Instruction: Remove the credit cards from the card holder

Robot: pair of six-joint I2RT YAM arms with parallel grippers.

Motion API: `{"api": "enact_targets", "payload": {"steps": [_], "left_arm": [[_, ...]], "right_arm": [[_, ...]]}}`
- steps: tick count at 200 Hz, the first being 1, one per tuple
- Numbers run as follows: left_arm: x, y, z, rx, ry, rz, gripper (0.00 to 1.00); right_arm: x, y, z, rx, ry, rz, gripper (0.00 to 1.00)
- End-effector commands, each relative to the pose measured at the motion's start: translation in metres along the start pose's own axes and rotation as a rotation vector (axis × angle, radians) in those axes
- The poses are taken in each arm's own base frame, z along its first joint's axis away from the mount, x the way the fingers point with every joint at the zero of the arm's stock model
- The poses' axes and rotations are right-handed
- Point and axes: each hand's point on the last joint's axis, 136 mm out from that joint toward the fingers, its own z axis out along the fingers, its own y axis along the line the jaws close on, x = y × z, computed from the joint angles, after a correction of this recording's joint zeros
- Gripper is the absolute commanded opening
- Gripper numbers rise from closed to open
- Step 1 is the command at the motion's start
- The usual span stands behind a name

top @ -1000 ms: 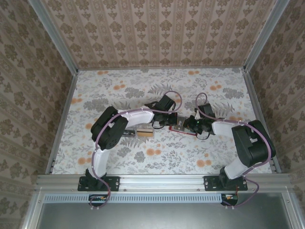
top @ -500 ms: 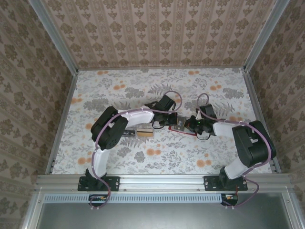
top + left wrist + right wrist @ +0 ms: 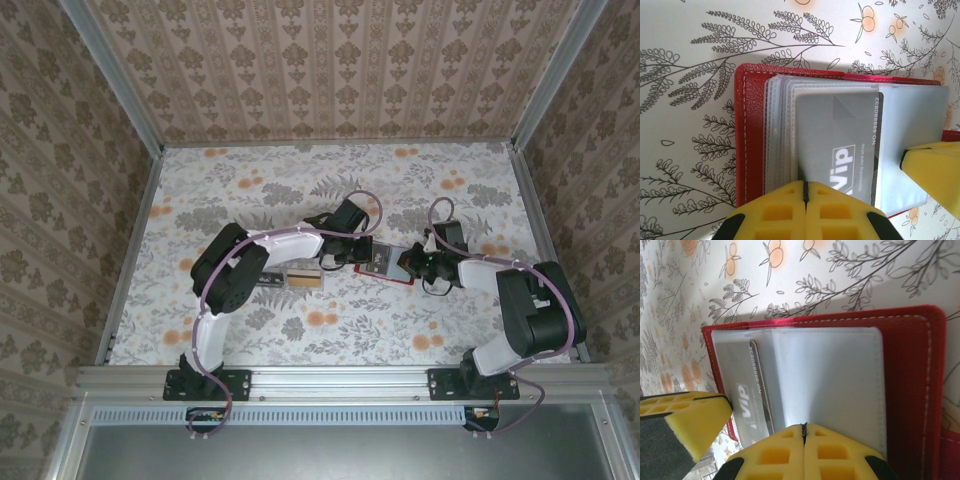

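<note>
The red card holder lies open on the floral table, its clear sleeves fanned out. A dark grey credit card printed "ViP" lies inside a clear sleeve. My left gripper is shut over the face of that card. From the other side my right gripper is shut on a clear sleeve of the holder, with the grey card to its left. From above, both grippers meet over the holder at mid table.
A tan flat card and a small grey flat piece lie on the table left of the holder, under the left arm. Patterned walls close in the table at the back and sides.
The right gripper has closed on the sleeve and its arm has shifted a little to the right. The left arm has stayed in place, still shut.
</note>
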Motion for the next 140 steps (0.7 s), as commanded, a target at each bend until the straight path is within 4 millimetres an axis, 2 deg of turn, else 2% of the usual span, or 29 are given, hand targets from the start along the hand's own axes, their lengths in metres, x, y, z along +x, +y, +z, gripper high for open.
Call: {"api": "enact_targets", "payload": {"steps": [1, 54, 84, 112, 140], "left_arm": [[0.019, 0.023, 0.008, -0.070, 0.081, -0.024, 0.00], [0.000, 0.000, -0.014, -0.045, 0.024, 0.031, 0.02], [-0.010, -0.012, -0.031, -0.031, -0.014, 0.064, 0.06], [-0.012, -0.007, -0.036, -0.053, -0.026, 0.071, 0.09], [-0.006, -0.001, -0.029, -0.058, -0.013, 0.058, 0.11]], "right_arm": [[0.001, 0.019, -0.004, -0.052, 0.017, -0.055, 0.05], [0.003, 0.041, -0.001, -0.042, 0.017, -0.139, 0.09], [0.005, 0.040, 0.004, -0.021, 0.024, -0.146, 0.09], [0.005, 0.034, 0.007, -0.003, 0.024, -0.143, 0.09], [0.005, 0.031, 0.009, 0.007, 0.025, -0.146, 0.09]]}}
